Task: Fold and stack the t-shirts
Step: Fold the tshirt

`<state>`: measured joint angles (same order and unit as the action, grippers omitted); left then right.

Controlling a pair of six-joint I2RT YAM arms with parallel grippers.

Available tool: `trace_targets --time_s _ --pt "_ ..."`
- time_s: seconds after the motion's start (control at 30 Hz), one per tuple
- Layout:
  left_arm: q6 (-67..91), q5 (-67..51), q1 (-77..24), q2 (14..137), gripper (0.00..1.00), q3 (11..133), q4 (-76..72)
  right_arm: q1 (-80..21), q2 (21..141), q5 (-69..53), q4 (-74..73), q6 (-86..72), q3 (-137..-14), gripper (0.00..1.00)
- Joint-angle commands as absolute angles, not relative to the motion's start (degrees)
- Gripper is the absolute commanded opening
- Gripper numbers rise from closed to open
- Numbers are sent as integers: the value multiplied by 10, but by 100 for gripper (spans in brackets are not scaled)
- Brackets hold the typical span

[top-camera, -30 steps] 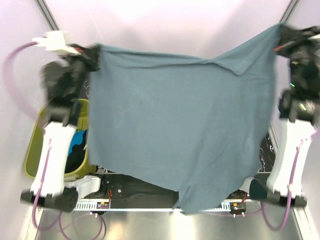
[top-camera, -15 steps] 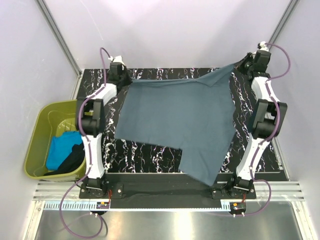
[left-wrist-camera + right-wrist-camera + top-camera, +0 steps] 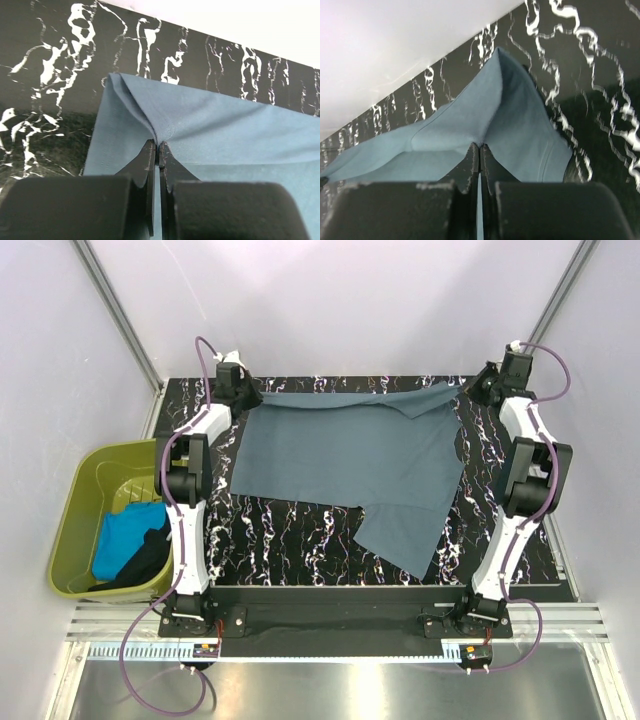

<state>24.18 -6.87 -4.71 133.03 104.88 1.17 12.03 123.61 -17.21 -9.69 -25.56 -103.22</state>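
Observation:
A slate grey-blue t-shirt (image 3: 350, 455) lies spread on the black marbled table (image 3: 290, 540), its far edge held taut between the two arms. My left gripper (image 3: 250, 398) is shut on its far-left corner (image 3: 150, 125), cloth pinched at the fingertips (image 3: 158, 146). My right gripper (image 3: 468, 387) is shut on the far-right corner (image 3: 505, 110), cloth puckered where the fingertips (image 3: 479, 146) meet. A turquoise t-shirt (image 3: 125, 530) and a black t-shirt (image 3: 140, 565) lie crumpled in the tub.
The olive-green tub (image 3: 85, 475) stands off the table's left side. Pale walls enclose the back and sides. A metal rail (image 3: 330, 652) runs along the near edge by the arm bases.
Both arms swung the shirt down from hanging in front of the camera and stretched it toward the table's far edge. It now lies flatter, and both grips stayed shut.

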Motion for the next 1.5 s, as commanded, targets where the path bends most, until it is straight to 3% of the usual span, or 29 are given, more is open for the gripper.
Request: trace_targets --time_s 0.0,0.5,0.93,1.47 --pt "252 -90 -40 1328 0 1074 -2 118 1166 -184 -105 -290 -1003 0" --pt "267 -130 -6 1371 1 1129 39 118 1114 -167 -163 -383 -947 0" --pt "272 -144 -6 1375 1 1109 35 117 1050 -153 -161 -417 -851 0" --pt "304 -134 -1 1348 3 1080 53 117 1026 -165 -171 -436 -826 0"
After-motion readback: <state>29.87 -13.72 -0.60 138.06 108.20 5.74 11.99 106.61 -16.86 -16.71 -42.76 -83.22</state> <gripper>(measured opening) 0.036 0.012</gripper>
